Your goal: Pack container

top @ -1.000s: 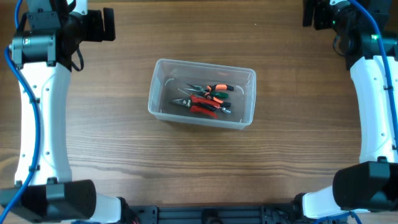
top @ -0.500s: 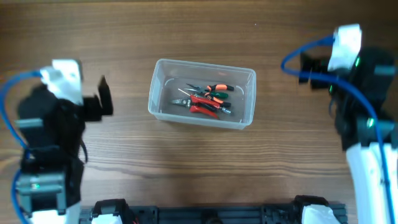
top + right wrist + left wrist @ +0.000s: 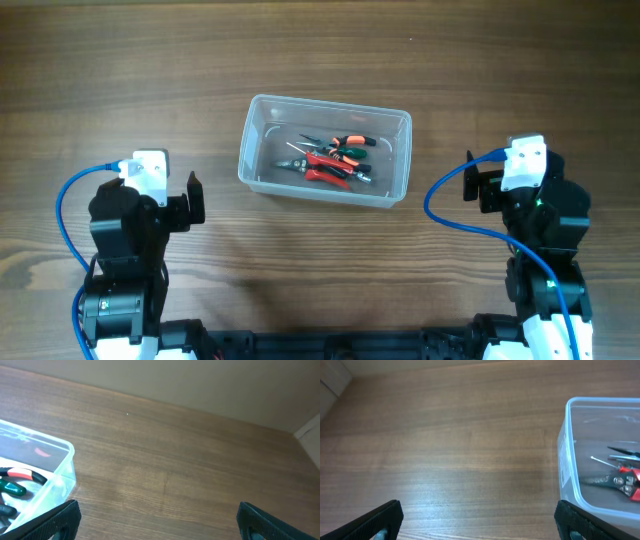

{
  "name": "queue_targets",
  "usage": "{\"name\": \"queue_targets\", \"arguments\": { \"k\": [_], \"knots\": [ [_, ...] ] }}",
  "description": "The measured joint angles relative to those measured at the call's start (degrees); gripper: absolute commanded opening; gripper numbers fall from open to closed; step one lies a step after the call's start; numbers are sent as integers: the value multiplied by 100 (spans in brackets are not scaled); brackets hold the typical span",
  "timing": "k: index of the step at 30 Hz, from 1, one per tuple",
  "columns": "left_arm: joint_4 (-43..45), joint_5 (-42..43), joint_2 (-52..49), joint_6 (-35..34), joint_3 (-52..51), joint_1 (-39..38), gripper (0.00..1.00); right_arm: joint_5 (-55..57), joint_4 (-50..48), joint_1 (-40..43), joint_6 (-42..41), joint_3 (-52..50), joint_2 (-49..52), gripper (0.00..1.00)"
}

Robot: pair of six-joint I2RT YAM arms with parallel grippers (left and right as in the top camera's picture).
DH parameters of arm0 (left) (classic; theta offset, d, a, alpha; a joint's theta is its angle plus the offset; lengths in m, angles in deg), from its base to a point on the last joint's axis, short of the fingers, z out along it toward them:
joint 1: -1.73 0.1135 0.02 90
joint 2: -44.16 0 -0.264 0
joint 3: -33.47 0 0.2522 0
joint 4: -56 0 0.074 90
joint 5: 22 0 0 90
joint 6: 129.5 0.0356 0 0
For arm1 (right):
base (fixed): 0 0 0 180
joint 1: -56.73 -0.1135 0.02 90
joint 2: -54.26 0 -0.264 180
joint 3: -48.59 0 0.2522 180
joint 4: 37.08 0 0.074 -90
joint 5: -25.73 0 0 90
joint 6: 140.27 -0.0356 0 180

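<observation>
Two matte black tools, the left gripper (image 3: 477, 527) and the right gripper (image 3: 157, 527), hang low with jaws spread wide, grasping nothing. Beyond them, on the grained wooden table (image 3: 320, 260), stands the container (image 3: 322, 190), clear plastic, rectangular, round-cornered, thick-rimmed, holding red-, orange- and green-handled hand tools (image 3: 328, 165).

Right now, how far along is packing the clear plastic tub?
Done: red-, orange- and green-handled hand tools lie inside the clear rectangular plastic tub. In hand: nothing; left gripper and right gripper are open, apart from it. Left: probably nothing, no loose tools show on the wooden table.
</observation>
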Motion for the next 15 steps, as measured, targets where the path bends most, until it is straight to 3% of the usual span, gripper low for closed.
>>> {"name": "queue_targets", "arguments": {
  "k": [15],
  "knots": [
    [-697,0,0,0,-4,0,100,-50,221,0,42,0,1054,100]
  ]
}}
